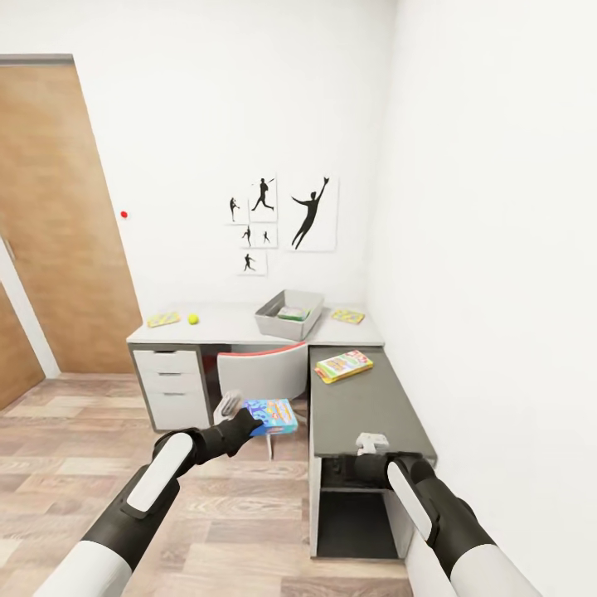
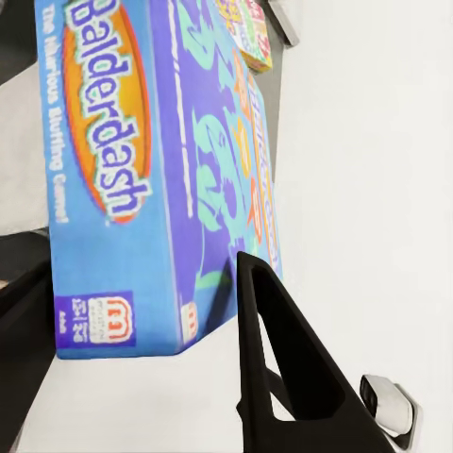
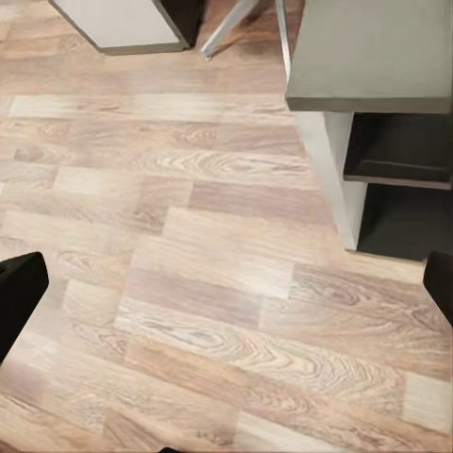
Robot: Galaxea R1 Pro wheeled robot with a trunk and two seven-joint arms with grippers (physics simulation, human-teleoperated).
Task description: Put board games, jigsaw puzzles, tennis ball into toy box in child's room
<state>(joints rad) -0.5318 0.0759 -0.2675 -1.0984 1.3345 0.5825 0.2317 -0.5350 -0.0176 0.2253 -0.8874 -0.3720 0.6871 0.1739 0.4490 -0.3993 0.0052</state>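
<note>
My left gripper point(image 1: 249, 425) is pinched on the blue game box point(image 1: 274, 415), one black finger point(image 2: 283, 359) pressed along its face; the lettering reads "Balderdash". I carry it in the air above the plank floor point(image 1: 75, 464), short of the worktop point(image 1: 369, 406). My right gripper point(image 1: 371, 445) hangs over the floor, just short of the near end of the dark grey worktop section, its fingers spread wide, their tips at opposite edges of the wrist picture with bare floor between them, holding nothing.

Directly beyond the blue box stands a chair point(image 1: 264, 373) with a pale back and a red top edge, tucked against the worktop and between my left gripper and the tray. White drawers point(image 1: 170, 385) sit to the left of it. Ahead of my right gripper, farther along the dark section, lies a yellow-green-red game box point(image 1: 343, 365).

Farther still, on the light grey top, the grey toy box point(image 1: 278, 319) sits near the corner with a green-edged game box point(image 1: 293, 313) inside. One puzzle box point(image 1: 348, 316) lies just right of it. Well left of it are the tennis ball point(image 1: 193, 318) and, beyond that, the other puzzle box point(image 1: 163, 318). Baseball silhouettes point(image 1: 308, 211) hang on the wall behind, and a brown door point(image 1: 58, 224) stands far left.
</note>
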